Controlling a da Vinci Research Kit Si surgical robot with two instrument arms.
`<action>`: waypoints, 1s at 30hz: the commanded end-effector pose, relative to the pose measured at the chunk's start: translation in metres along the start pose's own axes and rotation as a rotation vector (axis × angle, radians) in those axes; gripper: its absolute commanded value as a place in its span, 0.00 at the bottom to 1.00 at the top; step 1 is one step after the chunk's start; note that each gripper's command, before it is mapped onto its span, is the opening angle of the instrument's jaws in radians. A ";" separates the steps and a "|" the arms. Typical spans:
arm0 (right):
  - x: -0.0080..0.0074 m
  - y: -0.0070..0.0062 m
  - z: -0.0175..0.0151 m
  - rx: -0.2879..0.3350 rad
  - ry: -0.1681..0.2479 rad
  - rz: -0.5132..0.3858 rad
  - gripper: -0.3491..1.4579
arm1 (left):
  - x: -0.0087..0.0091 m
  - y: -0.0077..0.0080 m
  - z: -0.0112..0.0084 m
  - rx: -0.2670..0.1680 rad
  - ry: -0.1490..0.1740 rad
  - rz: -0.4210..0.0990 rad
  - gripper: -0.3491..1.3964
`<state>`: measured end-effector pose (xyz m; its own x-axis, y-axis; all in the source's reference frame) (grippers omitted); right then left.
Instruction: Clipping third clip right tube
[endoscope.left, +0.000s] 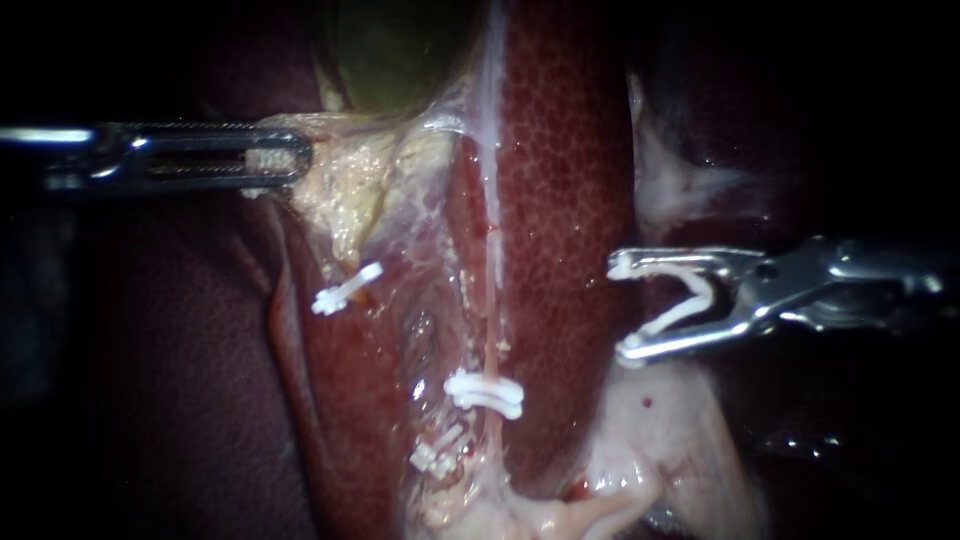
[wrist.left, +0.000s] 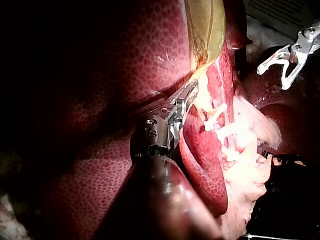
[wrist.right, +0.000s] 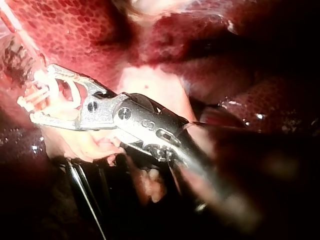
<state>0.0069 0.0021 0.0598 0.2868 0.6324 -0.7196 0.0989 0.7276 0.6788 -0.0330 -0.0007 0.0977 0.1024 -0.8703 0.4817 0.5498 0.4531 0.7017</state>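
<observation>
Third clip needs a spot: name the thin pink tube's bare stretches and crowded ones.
Free: the thin pink tube from the closed white clip across it up toward the greenish gallbladder. Crowded: below that clip, by the lower white clip and pale tissue. The right instrument holds an open white clip.

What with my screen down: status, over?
Left instrument gripping pale tissue by gallbladder. Right instrument holds open clip, short of right tube. Nothing between.
</observation>
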 end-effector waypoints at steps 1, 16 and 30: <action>-0.0006 0.0002 0.0008 0.007 -0.007 0.008 0.50 | 0.0000 0.0000 0.0000 0.000 0.000 0.000 0.09; -0.0061 0.0032 0.0069 0.000 -0.040 0.111 0.49 | 0.0002 -0.0002 0.0001 -0.002 -0.001 0.001 0.09; -0.0086 0.0046 0.0105 -0.002 -0.058 0.147 0.49 | 0.0002 -0.0004 0.0001 -0.004 -0.002 0.000 0.09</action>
<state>0.0152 -0.0028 0.0708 0.3529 0.7154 -0.6031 0.0510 0.6289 0.7758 -0.0333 -0.0010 0.0976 0.1012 -0.8697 0.4830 0.5529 0.4528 0.6995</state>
